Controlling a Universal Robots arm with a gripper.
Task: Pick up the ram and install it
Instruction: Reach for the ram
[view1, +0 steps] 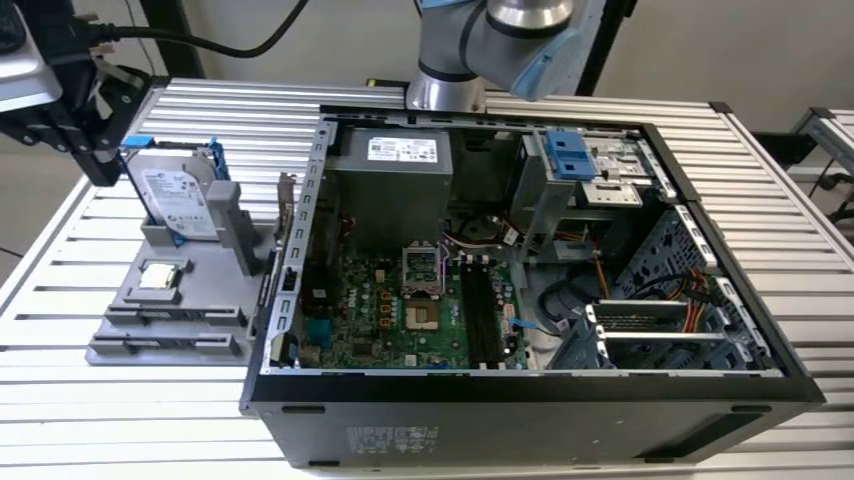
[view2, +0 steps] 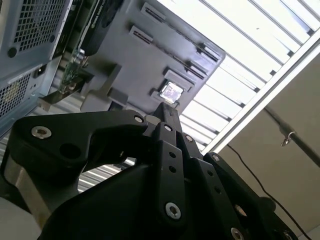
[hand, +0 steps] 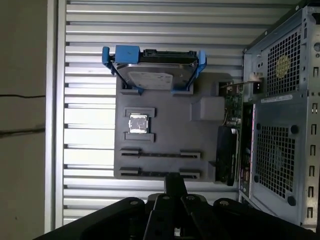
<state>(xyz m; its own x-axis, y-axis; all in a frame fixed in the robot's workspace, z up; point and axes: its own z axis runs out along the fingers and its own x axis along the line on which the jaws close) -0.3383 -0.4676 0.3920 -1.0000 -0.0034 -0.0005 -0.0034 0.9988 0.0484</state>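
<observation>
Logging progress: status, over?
End effector shut, empty, near tray. Ram slots in tray look empty. Hard drive upright nearby.

here's the table (view1: 80, 240), pale silver, striped all over with ribbed slats. the holder (view1: 200, 320) is flat grey. the hard drive (view1: 171, 195) shines silver inside a bright blue frame (hand: 120, 54), and the processor chip (hand: 138, 123) glints silver too. the computer case (view1: 534, 415) is black outside and bare grey metal within, with a green motherboard (view1: 380, 315) and a blue bracket (view1: 571, 155). grey grilles (hand: 277, 155) are dotted with holes. the gripper (view2: 167, 114) is matte black, speckled with silver screw heads (view2: 173, 210).
</observation>
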